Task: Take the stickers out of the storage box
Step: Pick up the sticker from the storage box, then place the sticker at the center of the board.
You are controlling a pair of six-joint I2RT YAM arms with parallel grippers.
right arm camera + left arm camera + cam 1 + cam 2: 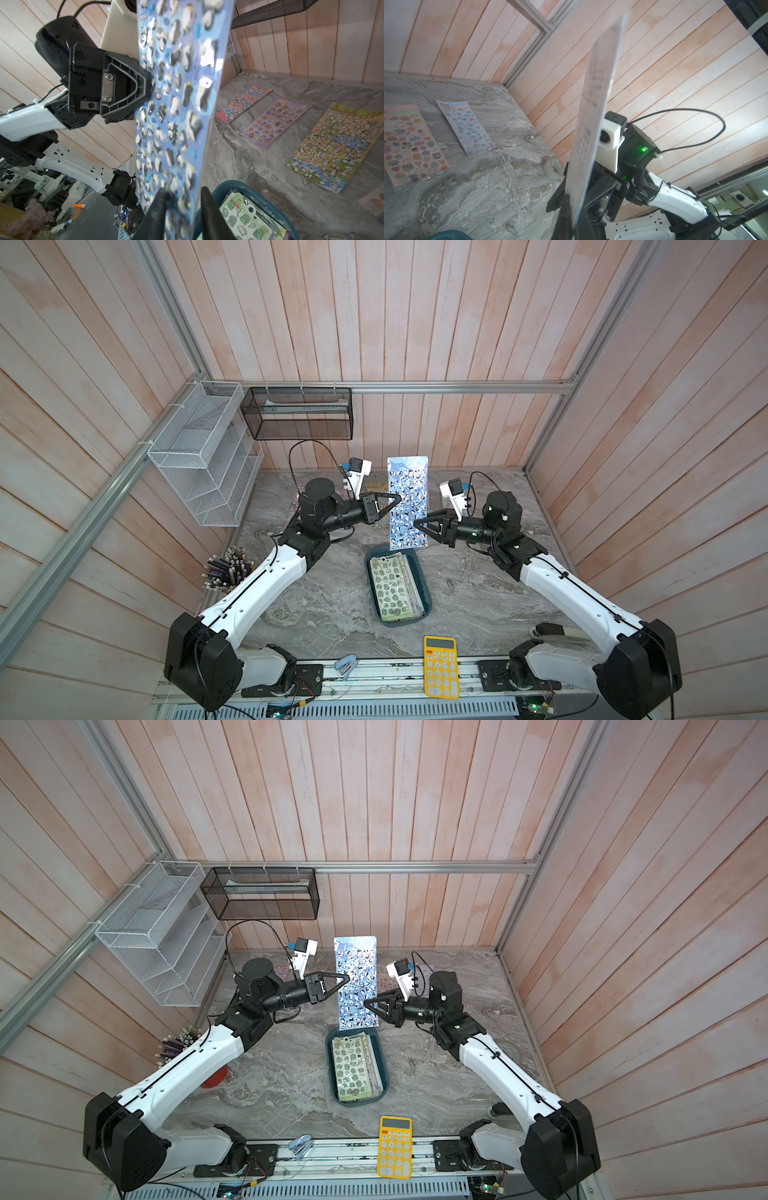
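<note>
Sticker sheet [409, 485] upright: left claw [400, 497] clamped on edge; right claw [183, 190] slightly parted around opposite edge.

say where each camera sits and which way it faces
Top views: overhead near the bases, looking down at the table; both arms show, left gripper and right gripper at the penguin sticker sheet by the storage box.
Left wrist: behind the left gripper, facing the sheet's back edge-on; right arm beyond.
Right wrist: behind the right gripper, facing the printed side; left gripper clamps it.
Shared: all four show the sheet.
</note>
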